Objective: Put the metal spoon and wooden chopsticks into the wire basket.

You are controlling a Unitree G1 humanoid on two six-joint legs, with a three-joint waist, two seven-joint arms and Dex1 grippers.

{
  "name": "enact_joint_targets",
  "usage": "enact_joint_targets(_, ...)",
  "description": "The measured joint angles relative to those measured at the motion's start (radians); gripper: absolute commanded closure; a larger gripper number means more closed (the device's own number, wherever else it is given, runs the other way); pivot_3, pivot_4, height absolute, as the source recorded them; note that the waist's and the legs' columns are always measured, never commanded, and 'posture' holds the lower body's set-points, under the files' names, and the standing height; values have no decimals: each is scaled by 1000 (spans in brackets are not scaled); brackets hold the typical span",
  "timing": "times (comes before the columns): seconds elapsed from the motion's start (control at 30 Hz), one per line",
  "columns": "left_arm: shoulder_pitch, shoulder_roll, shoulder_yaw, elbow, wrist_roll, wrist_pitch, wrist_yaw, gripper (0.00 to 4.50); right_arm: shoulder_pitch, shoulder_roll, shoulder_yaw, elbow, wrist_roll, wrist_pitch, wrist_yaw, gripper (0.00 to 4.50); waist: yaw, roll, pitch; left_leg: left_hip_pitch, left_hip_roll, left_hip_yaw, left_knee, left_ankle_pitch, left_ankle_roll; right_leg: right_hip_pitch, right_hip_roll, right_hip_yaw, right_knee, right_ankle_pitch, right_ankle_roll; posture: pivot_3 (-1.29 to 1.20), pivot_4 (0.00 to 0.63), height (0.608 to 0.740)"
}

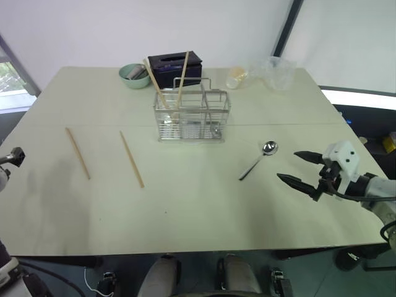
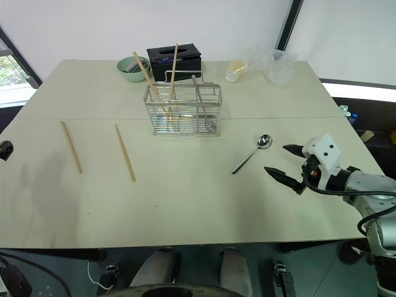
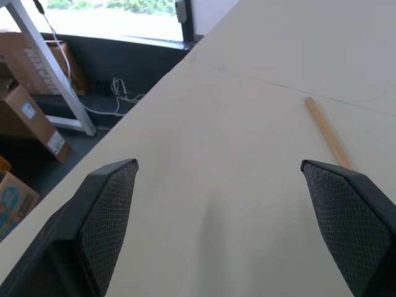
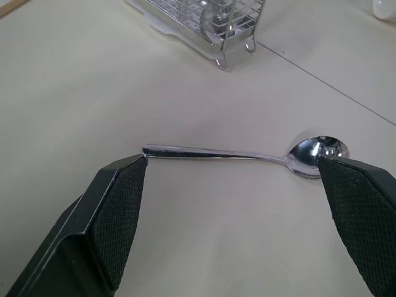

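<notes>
The metal spoon (image 1: pixel 263 154) lies on the table right of centre, with its bowl toward the back right. My right gripper (image 1: pixel 288 165) hovers open just right of the spoon; in the right wrist view the spoon (image 4: pixel 247 153) lies between its wide-apart fingers (image 4: pixel 117 216). Two wooden chopsticks (image 1: pixel 180 77) stand tilted in the basket's left side. Two more, one (image 1: pixel 78 153) and another (image 1: pixel 132 159), lie flat on the table's left half. At the table's left edge my left gripper (image 3: pixel 218 164) is open and empty, with a chopstick end (image 3: pixel 328 133) ahead of it.
Behind the basket stand a black box (image 1: pixel 175 67) and a green bowl (image 1: pixel 133 75). A tipped paper cup (image 1: pixel 236 76) and a clear plastic container (image 1: pixel 273 72) sit at the back right. Cardboard boxes (image 3: pixel 28 117) stand on the floor past the table's left edge.
</notes>
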Motion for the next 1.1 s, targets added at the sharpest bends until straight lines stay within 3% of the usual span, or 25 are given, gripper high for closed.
enact_joint_targets(0.27,-1,6,-25,-24,-28,-18,-62,49,-56,-50,19,38,-13,-24,58,0,-1,0,0,0,0,0,0,0,0,0,0,0,0,0,0,0,150,649)
enact_joint_targets(0.57,84,130,-188,-330,-302,-88,-516,49,-358,-144,219,264,-107,-236,308,0,-4,4,2,0,0,3,0,0,0,0,-2,0,-3,0,0,0,150,649)
enact_joint_targets(0.7,98,206,-296,-397,-403,-96,-697,49,-622,-105,384,512,-216,-398,452,0,-22,7,5,0,1,5,-1,0,1,2,-2,-1,-6,0,-1,0,150,649)
enact_joint_targets(0.8,61,253,-380,-399,-452,-118,-807,49,-850,-32,527,809,-377,-606,518,0,-33,7,5,2,2,4,-3,1,2,2,1,-2,-7,1,-1,0,150,649)
enact_joint_targets(0.97,-24,267,-489,-384,-463,-135,-849,49,-1063,83,714,1201,-624,-895,500,0,-34,7,5,1,2,4,-3,2,2,1,3,-2,-6,2,2,0,150,649)
enact_joint_targets(1.1,-64,267,-527,-385,-477,-133,-840,49,-1148,135,825,1378,-792,-1082,425,0,-31,8,6,-1,1,3,-3,2,1,-2,3,-1,-1,3,2,0,150,649)
